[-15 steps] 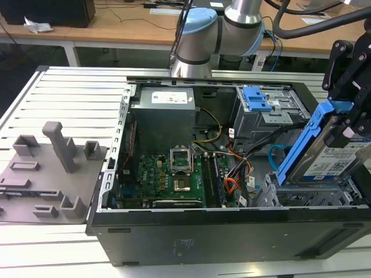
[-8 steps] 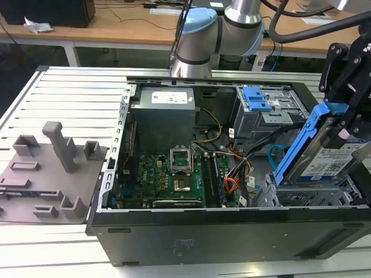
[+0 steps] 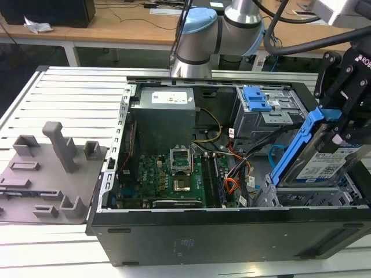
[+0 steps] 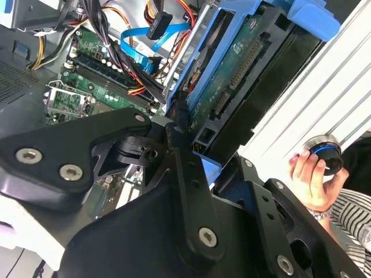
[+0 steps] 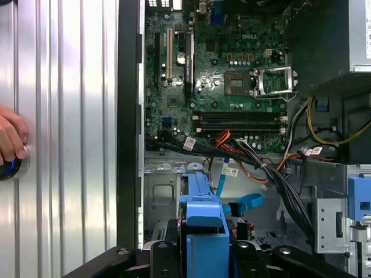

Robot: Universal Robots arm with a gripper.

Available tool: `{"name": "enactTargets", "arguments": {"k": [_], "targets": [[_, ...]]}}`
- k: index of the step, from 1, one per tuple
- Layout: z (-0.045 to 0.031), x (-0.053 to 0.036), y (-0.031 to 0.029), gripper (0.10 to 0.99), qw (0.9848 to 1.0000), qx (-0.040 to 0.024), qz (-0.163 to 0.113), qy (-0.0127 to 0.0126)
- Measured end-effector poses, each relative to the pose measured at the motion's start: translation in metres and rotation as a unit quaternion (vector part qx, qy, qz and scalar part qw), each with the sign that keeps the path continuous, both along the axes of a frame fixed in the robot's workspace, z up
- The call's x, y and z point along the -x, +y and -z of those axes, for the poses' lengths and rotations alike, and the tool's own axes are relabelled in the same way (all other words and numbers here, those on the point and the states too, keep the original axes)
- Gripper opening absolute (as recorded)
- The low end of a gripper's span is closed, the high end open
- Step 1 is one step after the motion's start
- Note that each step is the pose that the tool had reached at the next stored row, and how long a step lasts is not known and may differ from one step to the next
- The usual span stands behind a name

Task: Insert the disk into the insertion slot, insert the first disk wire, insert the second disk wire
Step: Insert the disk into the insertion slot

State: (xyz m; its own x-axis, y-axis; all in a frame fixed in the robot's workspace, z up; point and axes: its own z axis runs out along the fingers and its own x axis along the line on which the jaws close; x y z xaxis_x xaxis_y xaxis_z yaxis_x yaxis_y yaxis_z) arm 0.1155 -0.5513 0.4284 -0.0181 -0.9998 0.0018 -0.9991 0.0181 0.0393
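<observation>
My gripper [image 3: 337, 123] is shut on the disk [image 3: 324, 163], a silver drive with a white label in a bright blue caddy [image 3: 297, 145]. The disk hangs tilted, its lower edge at the mouth of the insertion slot [image 3: 301, 198], a grey perforated cage at the case's front corner on the exterior view's right. The second wrist view looks along the disk's green underside [image 4: 232, 72]. In the first wrist view the caddy [image 5: 203, 223] sits over the slot's grey metal [image 5: 165, 191]. The second disk wire [image 3: 272, 154] [image 4: 145, 36] [image 5: 243, 202], a flat light-blue loop, lies loose beside the slot.
A taller grey cage with a blue latch [image 3: 255, 98] stands behind the slot. Orange, red and yellow wires [image 3: 235, 174] and black cables [image 5: 272, 168] cross between motherboard [image 3: 168, 174] and slot. A person's hand [image 4: 310, 174] [image 5: 11, 136] rests on a knob outside the case.
</observation>
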Motion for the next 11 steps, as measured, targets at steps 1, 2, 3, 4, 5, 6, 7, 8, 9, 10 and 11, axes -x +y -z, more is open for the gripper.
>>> {"name": "enactTargets", "arguments": {"k": [1, 2, 3, 4, 5, 6, 7, 8, 9, 10, 11], "targets": [[0.0022, 0.0000, 0.0000, 0.365, 1.0000, 0.0000, 0.000, 0.0001], [0.0033, 0.0000, 0.0000, 0.365, 1.0000, 0.0000, 0.000, 0.0000], [0.0044, 0.0000, 0.0000, 0.365, 1.0000, 0.0000, 0.000, 0.0000], [0.0056, 0.0000, 0.0000, 0.365, 1.0000, -0.0001, 0.000, 0.0000], [0.0065, 0.0000, 0.0000, 0.365, 1.0000, -0.0002, 0.000, 0.0000], [0.0073, 0.0000, 0.0000, 0.365, 1.0000, -0.0002, 0.000, 0.0000], [0.0082, 0.0000, 0.0000, 0.365, 1.0000, -0.0001, 0.000, 0.0000], [0.0092, 0.0000, 0.0000, 0.365, 1.0000, -0.0001, 0.000, 0.0000], [0.0102, 0.0000, 0.0000, 0.365, 1.0000, -0.0002, 0.000, 0.0000], [0.0113, 0.0000, 0.0000, 0.365, 1.0000, -0.0001, 0.000, 0.0000], [0.0121, 0.0000, 0.0000, 0.365, 1.0000, -0.0001, 0.000, 0.0000]]}}
